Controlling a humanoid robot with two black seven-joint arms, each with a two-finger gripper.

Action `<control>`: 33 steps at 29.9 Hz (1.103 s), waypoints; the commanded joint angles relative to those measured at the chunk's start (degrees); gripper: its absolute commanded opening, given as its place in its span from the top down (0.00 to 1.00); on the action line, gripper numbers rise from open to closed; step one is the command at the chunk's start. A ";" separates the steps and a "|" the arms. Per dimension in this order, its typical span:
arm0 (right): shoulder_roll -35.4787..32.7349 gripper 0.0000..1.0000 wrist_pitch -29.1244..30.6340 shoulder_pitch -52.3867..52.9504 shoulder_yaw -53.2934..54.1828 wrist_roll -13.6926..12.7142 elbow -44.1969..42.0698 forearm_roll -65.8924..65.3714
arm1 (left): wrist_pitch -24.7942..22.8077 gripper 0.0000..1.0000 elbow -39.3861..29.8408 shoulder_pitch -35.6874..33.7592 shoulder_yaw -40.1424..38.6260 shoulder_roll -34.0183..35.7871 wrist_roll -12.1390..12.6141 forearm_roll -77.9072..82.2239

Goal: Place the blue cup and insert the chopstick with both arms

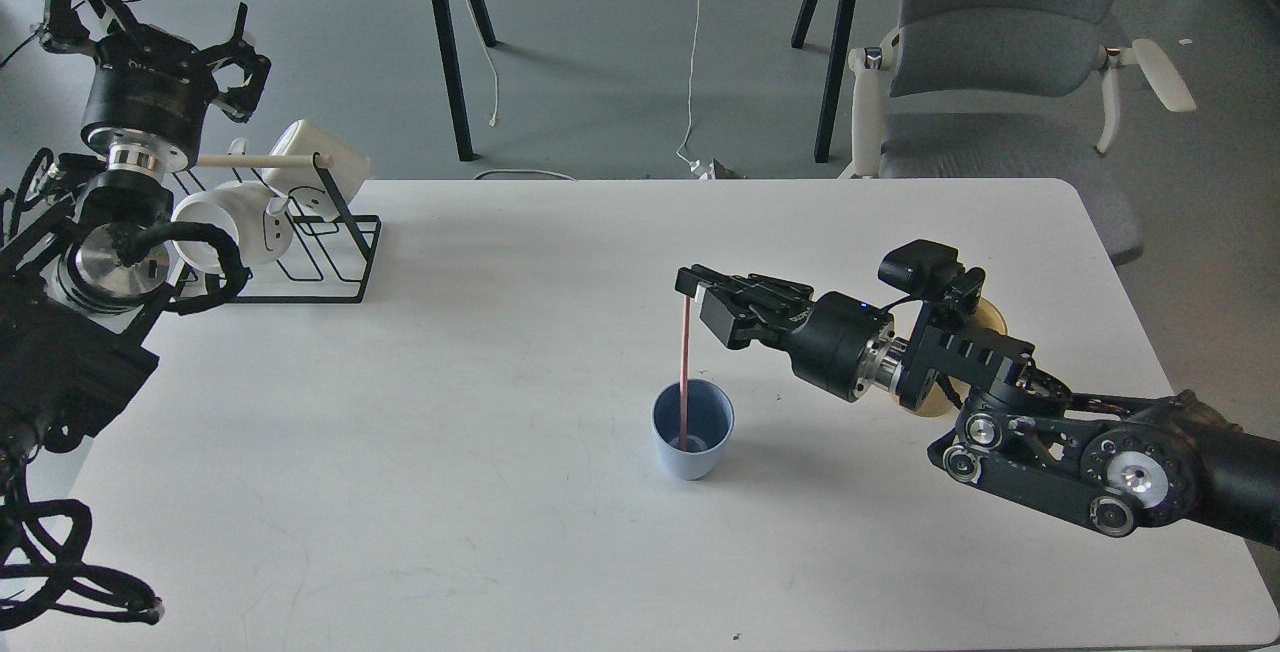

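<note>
Cup [692, 429]: upright on the table [480, 492], right of centre, near side. Chopstick [684, 372]: upright, lower end inside the cup, top pinched in the closed right gripper [688, 284]. Tan object [992, 316]: far right, mostly hidden behind the right arm. Left gripper [150, 27]: raised far left beside the rack [320, 252], fingers spread, holding nothing. Mugs [240, 222]: partly hidden by the left arm.

L hand [150, 27] raised, open | R hand [690, 284] extended, pinched shut
</note>
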 commanded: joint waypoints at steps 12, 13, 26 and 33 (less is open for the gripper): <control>-2.50 0.03 -0.53 -0.79 17.66 2.01 2.21 3.42 | 0.00 0.01 0.00 -0.09 0.00 -0.05 0.00 0.00; -2.50 0.03 -0.09 -1.05 19.95 2.01 2.21 5.43 | 0.00 0.01 0.00 -0.18 0.00 0.04 0.09 0.00; -5.13 0.01 10.80 -0.88 36.57 1.83 -6.38 42.69 | 0.00 0.01 0.00 -0.44 0.26 -0.23 0.35 0.09; -4.87 0.01 22.31 -1.05 43.17 1.49 -17.90 68.88 | 0.00 0.01 0.00 -0.18 0.62 -0.66 0.18 0.09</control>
